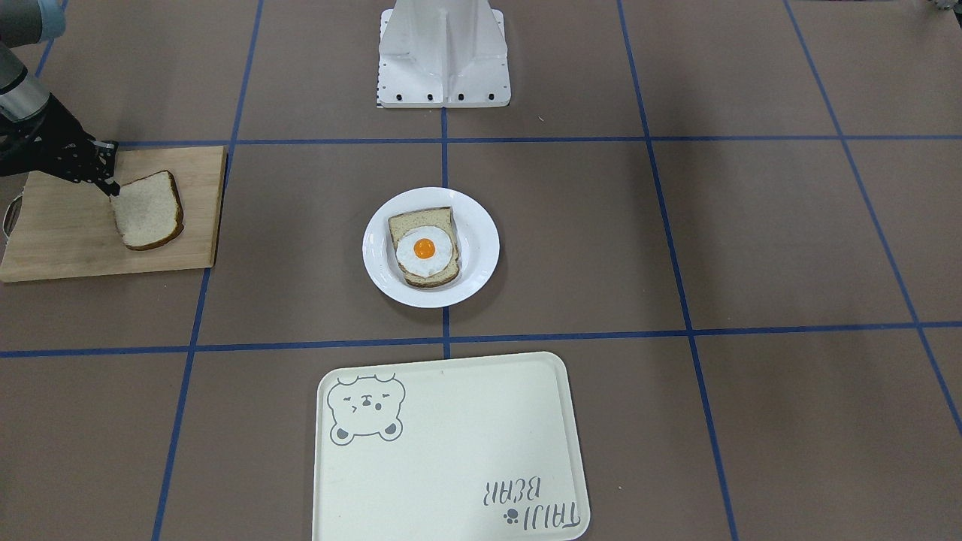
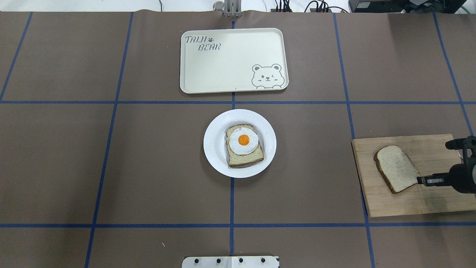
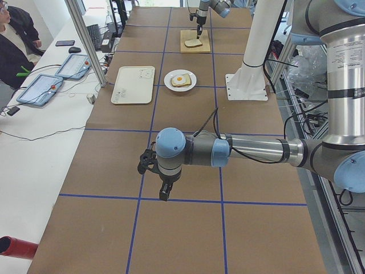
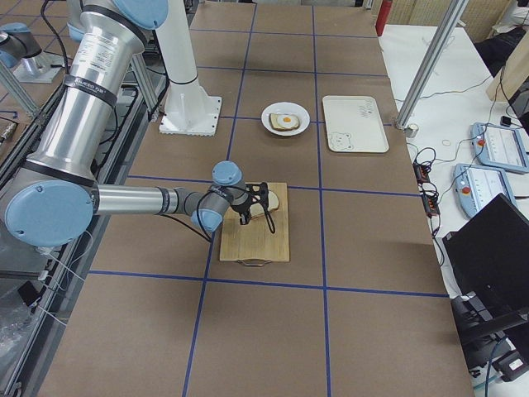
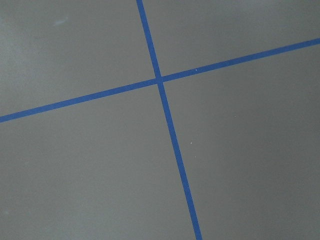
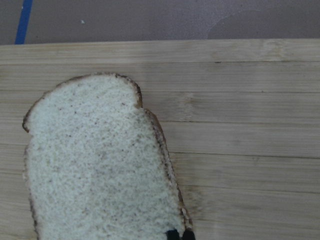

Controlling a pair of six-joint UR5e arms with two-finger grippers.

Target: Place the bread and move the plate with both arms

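Bread (image 2: 396,168) flat on wooden board (image 2: 435,203), robot's right side of counter (image 2: 148,167). Right arm (image 2: 463,178) low over board, right jaws pinched together on bread's crust edge. Plate (image 2: 214,149) at mid-counter, carrying egg toast (image 2: 243,143). Tray (image 2: 223,63) beyond plate, near but apart. Left arm (image 3: 228,151) above counter, well apart from plate. Left jaws: cannot tell whether apart or together.
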